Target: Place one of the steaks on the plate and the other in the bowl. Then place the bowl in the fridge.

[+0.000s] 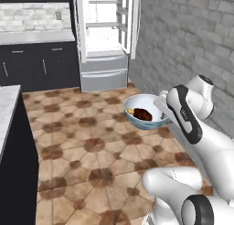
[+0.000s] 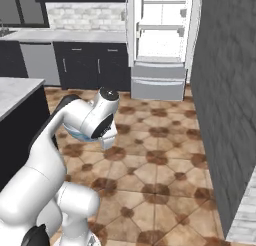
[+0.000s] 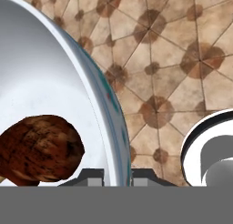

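gripper (image 3: 115,175): clamped on bowl rim, 1 fingertip (image 3: 91,176) inside the wall, the other outside
bowl (image 1: 137,103): held in the air over the tiled floor (image 1: 82,146), roughly level
steak (image 1: 143,114): 1 dark brown slab lying inside the bowl
fridge (image 1: 104,59): doors open, white shelves visible, 2 lower drawers closed, well ahead of the bowl

The bowl (image 1: 145,110) was pale grey-white inside with a bluish rim. The steak (image 3: 38,148) in it was dark brown with reddish, speckled patches. The floor (image 1: 91,151) had beige tiles with brown diamond marks. The far fridge (image 2: 162,40) was grey, white inside.
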Robot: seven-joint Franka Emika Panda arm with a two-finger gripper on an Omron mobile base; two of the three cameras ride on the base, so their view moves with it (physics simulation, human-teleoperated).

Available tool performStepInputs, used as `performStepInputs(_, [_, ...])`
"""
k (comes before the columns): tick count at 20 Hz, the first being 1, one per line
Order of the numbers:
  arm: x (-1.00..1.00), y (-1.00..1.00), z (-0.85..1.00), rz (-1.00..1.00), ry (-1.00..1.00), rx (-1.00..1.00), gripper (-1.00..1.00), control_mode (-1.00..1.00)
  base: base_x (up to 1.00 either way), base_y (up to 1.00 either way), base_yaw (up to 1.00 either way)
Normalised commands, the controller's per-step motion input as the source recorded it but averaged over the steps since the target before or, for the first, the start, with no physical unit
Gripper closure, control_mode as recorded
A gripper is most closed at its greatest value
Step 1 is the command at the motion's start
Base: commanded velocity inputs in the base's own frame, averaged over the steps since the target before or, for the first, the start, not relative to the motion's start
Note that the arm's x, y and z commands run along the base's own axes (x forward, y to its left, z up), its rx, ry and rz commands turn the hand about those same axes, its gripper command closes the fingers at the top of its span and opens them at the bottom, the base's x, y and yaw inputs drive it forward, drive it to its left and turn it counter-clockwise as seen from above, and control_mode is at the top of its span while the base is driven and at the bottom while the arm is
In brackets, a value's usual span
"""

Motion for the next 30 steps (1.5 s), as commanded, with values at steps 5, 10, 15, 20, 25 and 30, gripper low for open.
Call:
performStepInputs(5, [0.00, 0.00, 0.00, 0.00, 0.00, 0.00, 1.00, 1.00, 1.00, 0.00, 0.02])
performStepInputs(10, [0.00, 0.00, 0.00, 0.00, 0.00, 0.00, 1.00, 1.00, 1.00, -0.07, 0.01])
performStepInputs(15, [0.00, 0.00, 0.00, 0.00, 0.00, 0.00, 1.00, 1.00, 1.00, -0.24, 0.01])
performStepInputs(20, [0.00, 0.00, 0.00, 0.00, 0.00, 0.00, 1.00, 1.00, 1.00, -0.35, 0.02])
performStepInputs(25, [0.00, 0.00, 0.00, 0.00, 0.00, 0.00, 1.00, 1.00, 1.00, -0.33, 0.00])
performStepInputs(30, [0.00, 0.00, 0.00, 0.00, 0.00, 0.00, 1.00, 1.00, 1.00, -0.38, 0.00])
